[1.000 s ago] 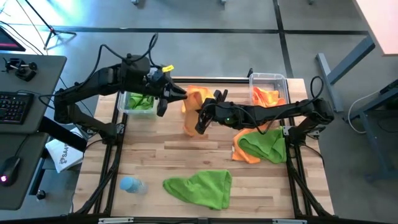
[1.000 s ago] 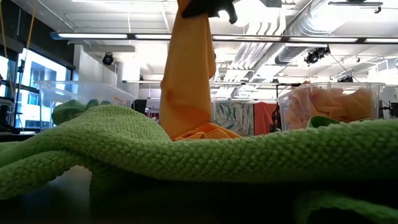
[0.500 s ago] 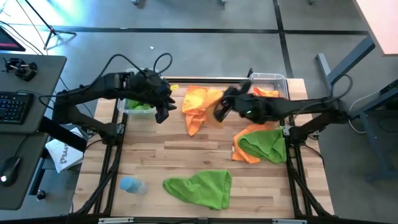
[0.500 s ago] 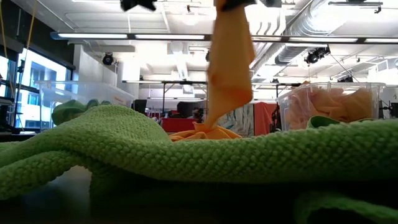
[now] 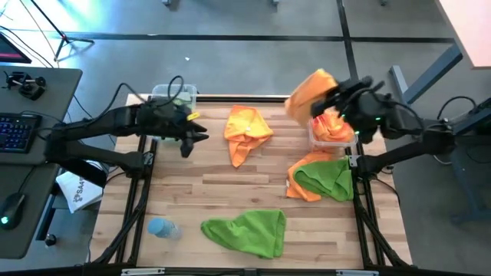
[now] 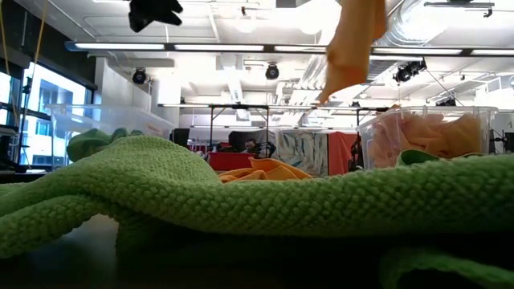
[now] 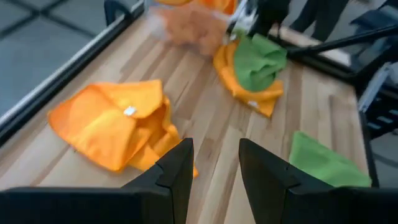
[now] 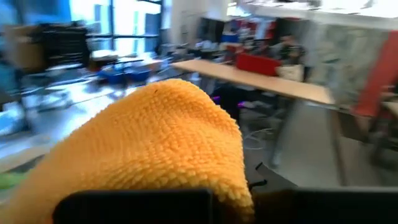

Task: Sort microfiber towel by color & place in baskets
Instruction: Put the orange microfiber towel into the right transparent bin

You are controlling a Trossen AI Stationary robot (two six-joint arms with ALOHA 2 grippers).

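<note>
My right gripper [image 5: 331, 101] is raised over the right basket [image 5: 343, 139] at the table's far right and is shut on an orange towel [image 5: 310, 91], which also shows in the low view as the orange towel [image 6: 352, 44]. That basket [image 6: 426, 132] holds more orange towels. My left gripper [image 5: 189, 139] hovers open near the table's left side, close to the left basket [image 5: 175, 93], and touches nothing. A second orange towel [image 5: 247, 130] lies bunched on the far middle of the table. A green towel on an orange one [image 5: 321, 178] lies at the right. Another green towel [image 5: 247, 230] lies near the front. My right gripper holds the orange towel by a bunched upper part [image 5: 322, 96]; the cloth [image 8: 155, 143] fills the lower left of its wrist view, above the fingers. The towel is lifted clear of the table, and its lower end [image 6: 336, 80] hangs slack above the basket's height.
A small pale blue bottle [image 5: 161, 228] lies near the table's front left corner. The left basket [image 6: 104, 120] holds green cloth. Bare wood [image 5: 207, 188] lies between the towels in the table's middle. A desk with a keyboard [image 5: 19, 130] stands off the table's left side.
My right gripper has risen and swung from the table's middle toward the right basket, carrying the orange towel; the towel's lower end has left the table and now hangs clear. My left gripper has drawn back toward the table's left and near side. The second orange towel stayed put.
</note>
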